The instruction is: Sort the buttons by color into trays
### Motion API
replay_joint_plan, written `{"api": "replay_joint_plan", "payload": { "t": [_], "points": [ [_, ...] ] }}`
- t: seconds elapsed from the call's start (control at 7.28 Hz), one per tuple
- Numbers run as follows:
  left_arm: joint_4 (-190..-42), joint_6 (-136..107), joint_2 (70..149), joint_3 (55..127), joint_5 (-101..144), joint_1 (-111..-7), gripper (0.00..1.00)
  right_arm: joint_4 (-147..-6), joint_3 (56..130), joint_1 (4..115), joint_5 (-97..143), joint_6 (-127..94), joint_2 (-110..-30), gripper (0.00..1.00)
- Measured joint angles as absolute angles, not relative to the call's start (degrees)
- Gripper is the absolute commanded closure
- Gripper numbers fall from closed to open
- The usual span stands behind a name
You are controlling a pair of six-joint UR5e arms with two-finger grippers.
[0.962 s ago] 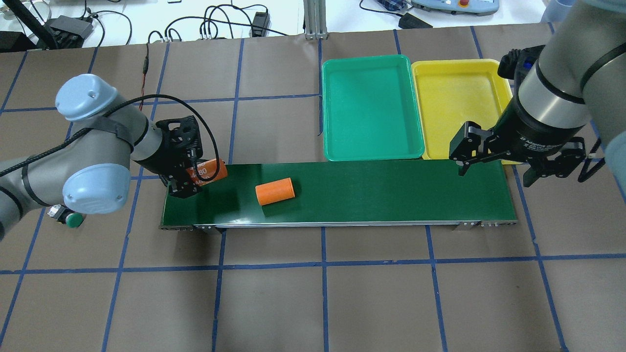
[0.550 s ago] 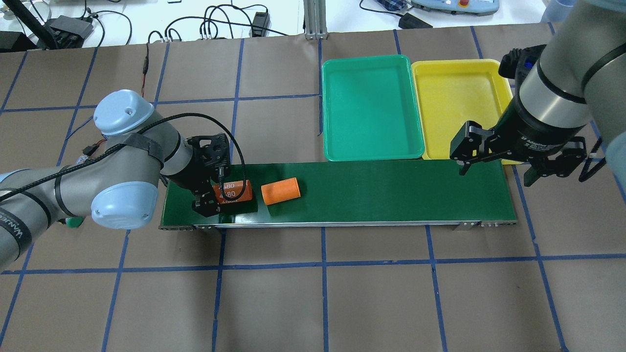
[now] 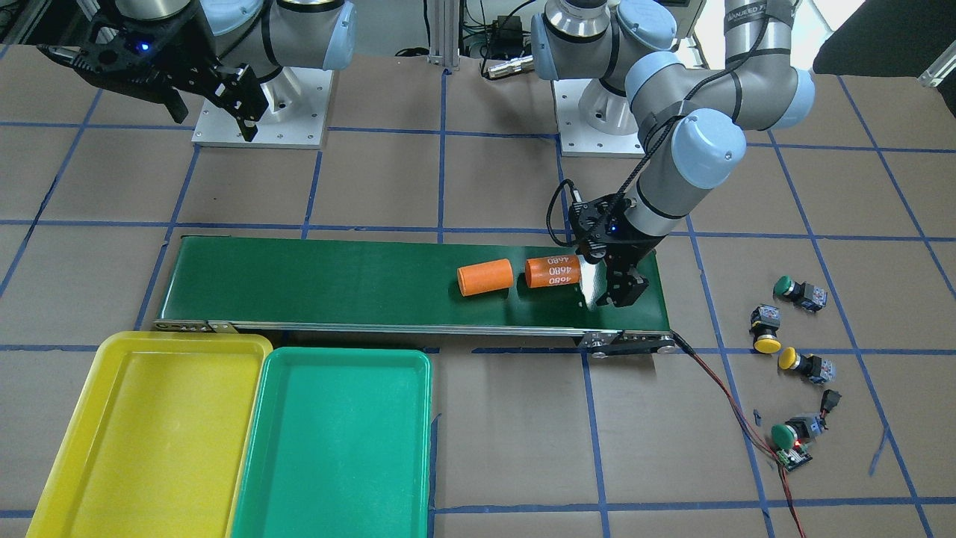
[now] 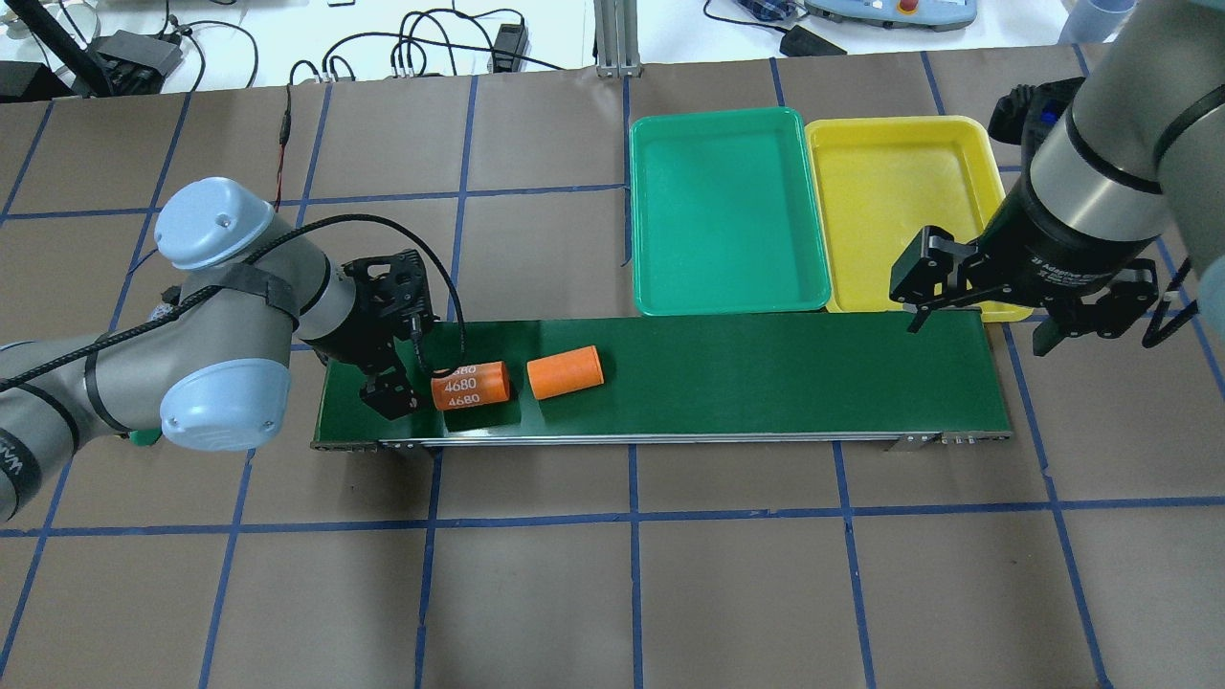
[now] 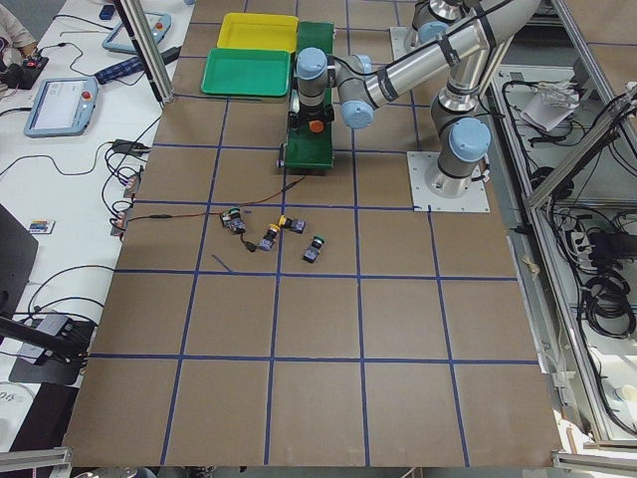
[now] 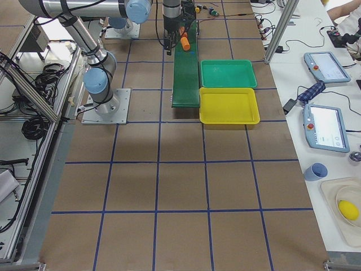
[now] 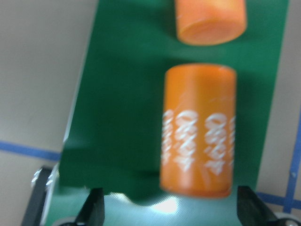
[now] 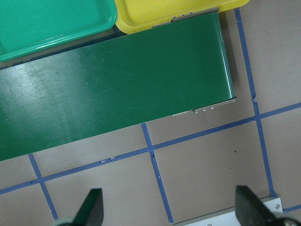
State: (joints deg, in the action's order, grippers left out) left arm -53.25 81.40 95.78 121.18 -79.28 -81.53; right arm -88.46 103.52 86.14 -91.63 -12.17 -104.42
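The left pincer (image 4: pixel 394 390) hangs low over the dark green conveyor belt (image 4: pixel 766 383) at the belt's end on the robot's left. Its jaws are spread and grasp nothing. In the left wrist view, the orange cylinder marked 4680 (image 7: pixel 198 136) lies on its side on the belt just beyond the fingertips (image 7: pixel 94 209). A plain orange cylinder (image 4: pixel 565 372) lies just beside it, a little farther along the belt and apart from it.

The right pincer (image 4: pixel 986 311) hovers above the opposite end of the belt, by the near edge of the yellow tray (image 4: pixel 900 201). It is also released, and the right wrist view shows belt, worktop and parts of both trays below its fingers.

The green tray (image 4: pixel 727 211) sits beside the yellow one, both against the belt's far side.

All four buttons lie on the worktop past the belt's left end, well apart from the trays. One green button (image 3: pixel 793 288) is nearest the robot, then the first yellow button (image 3: pixel 765 332) and the second yellow button (image 3: pixel 805 365). The other green button (image 3: pixel 792 432) is beside a small circuit board (image 3: pixel 796 458) with red wires.
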Motion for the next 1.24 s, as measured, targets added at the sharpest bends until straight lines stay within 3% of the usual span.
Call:
{"api": "replay_joint_plan", "payload": {
  "t": [0.69,1.24],
  "points": [
    [-48.6,84.6,98.2,120.3,-78.9,-54.8,0.0,-88.3,103.6,86.0,-91.8,-12.3,-104.5,0.0],
    [-46.8,89.4,103.4,120.1,-83.4,-42.6,0.0,-88.2,103.6,85.9,-91.8,-12.2,-104.7,0.0]
  ]
}}
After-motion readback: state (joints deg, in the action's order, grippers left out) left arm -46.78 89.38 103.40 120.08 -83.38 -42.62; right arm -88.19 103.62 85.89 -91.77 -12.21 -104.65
